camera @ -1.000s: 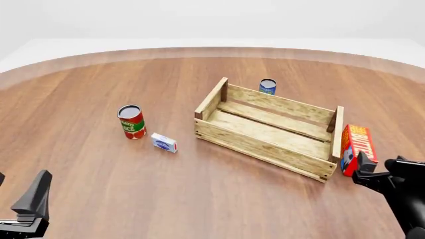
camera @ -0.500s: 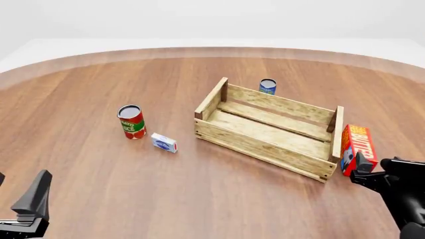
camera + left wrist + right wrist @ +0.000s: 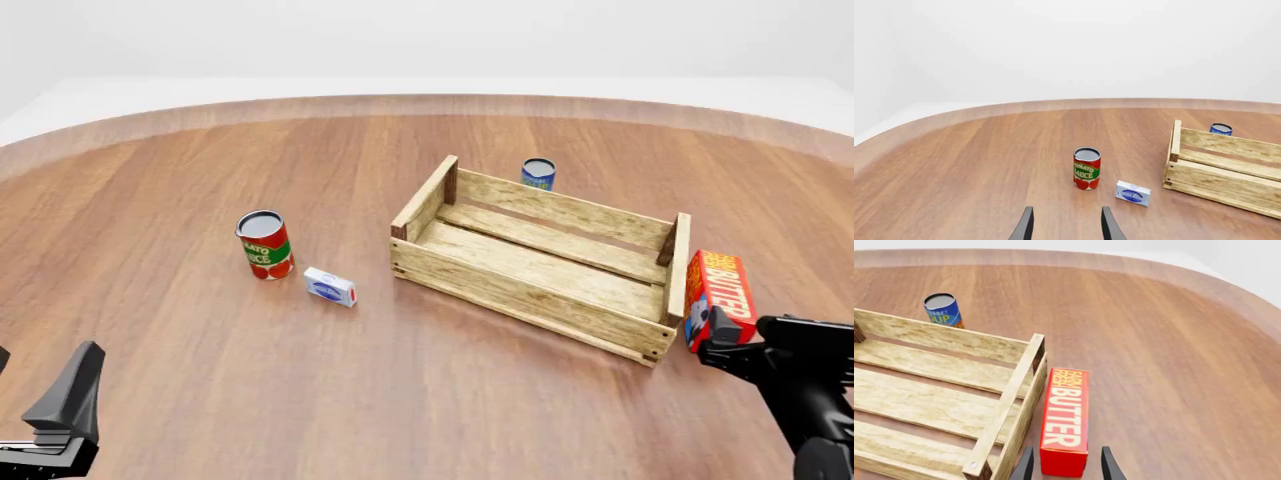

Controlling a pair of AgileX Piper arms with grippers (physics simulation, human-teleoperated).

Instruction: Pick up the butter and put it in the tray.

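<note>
Butter: red rectangular butter carton with the orange lettered face (image 3: 1066, 420) lies on the table just outside the tray's right end wall, close alongside it; whether it touches the wall, you can't tell.
Tray: large light wooden slat crate (image 3: 541, 262) sits mid-table, nothing inside it.
Right gripper: your right gripper (image 3: 1065, 466) has its fingers parted either side of the carton's near end, gap just wider than the carton, nothing gripped yet.
Change: over the last second your right arm crept forward and turned a little toward the carton; in the front view the right gripper (image 3: 730, 348) now sits right at the carton's (image 3: 718, 296) near end. Carton, crate and cans have not moved.
Meaning: you're lined up for the grasp; next step looks like a short advance, then close.
Risk: the crate wall is tight beside the carton, so the inner finger may clip it.
Left gripper: your left gripper (image 3: 1065, 226) is parked low with fingers apart, holding nothing, same place as a second ago.
Others: red-and-green tomato sauce can (image 3: 263, 244), small white-and-blue box (image 3: 328, 286), blue can (image 3: 538, 173) behind the crate.
</note>
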